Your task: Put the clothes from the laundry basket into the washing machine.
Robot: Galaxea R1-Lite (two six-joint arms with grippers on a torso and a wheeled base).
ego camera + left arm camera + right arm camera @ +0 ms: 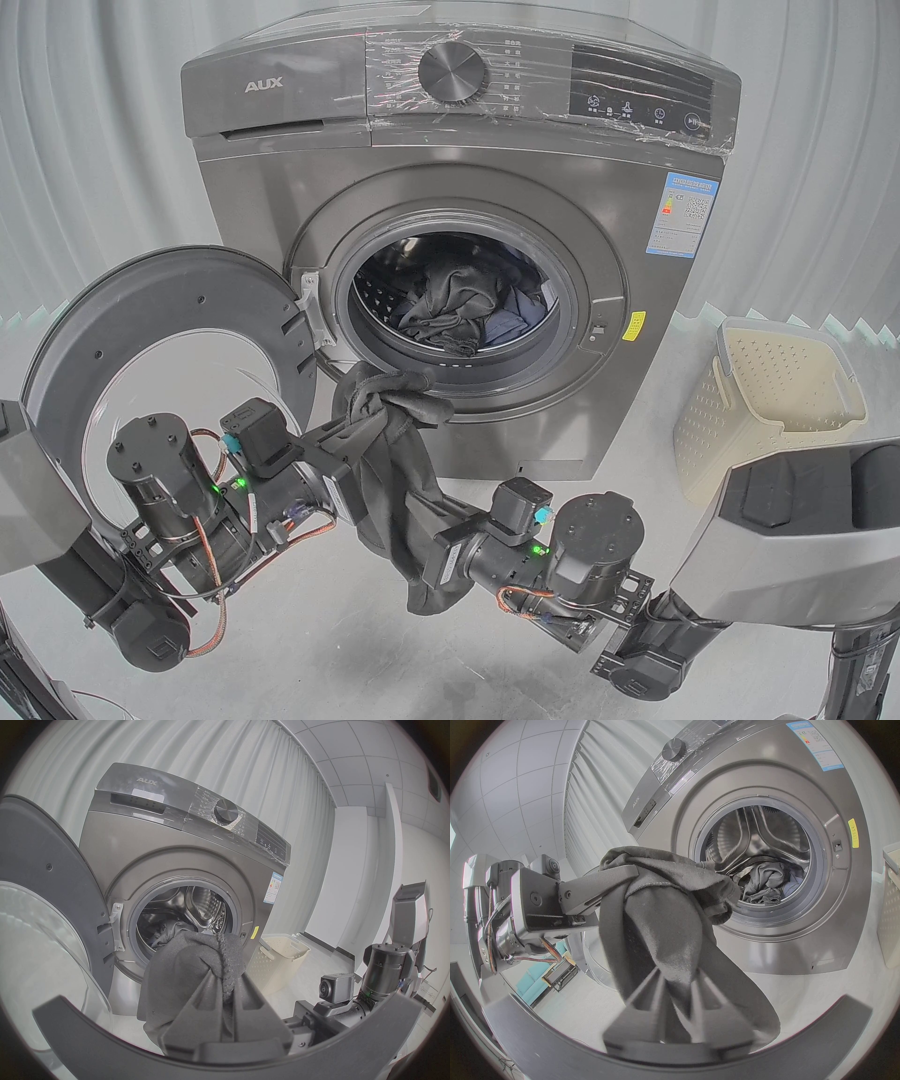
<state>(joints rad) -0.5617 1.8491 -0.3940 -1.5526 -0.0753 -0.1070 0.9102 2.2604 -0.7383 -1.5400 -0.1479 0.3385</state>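
Observation:
A dark grey garment (pixel 394 469) hangs in front of the washing machine (pixel 281 187), just below its open drum. My left gripper (pixel 370 427) is shut on the garment's bunched upper end (pixel 183 968), level with the lower rim of the opening. My right gripper (pixel 427 548) is shut on a lower fold of the same garment (pixel 661 917), closer to the floor. Between the two grippers the cloth sags. Several dark and blue clothes (pixel 459 300) lie inside the drum. To the right of the machine stands the cream laundry basket (pixel 825 412), and no clothes are visible in it.
The round machine door (pixel 169 309) is swung wide open to the left, right behind my left arm. The basket sits close by my right arm's shoulder housing. A bare grey floor (pixel 328 647) lies under the grippers. Pale curtains (pixel 84 141) hang behind the machine.

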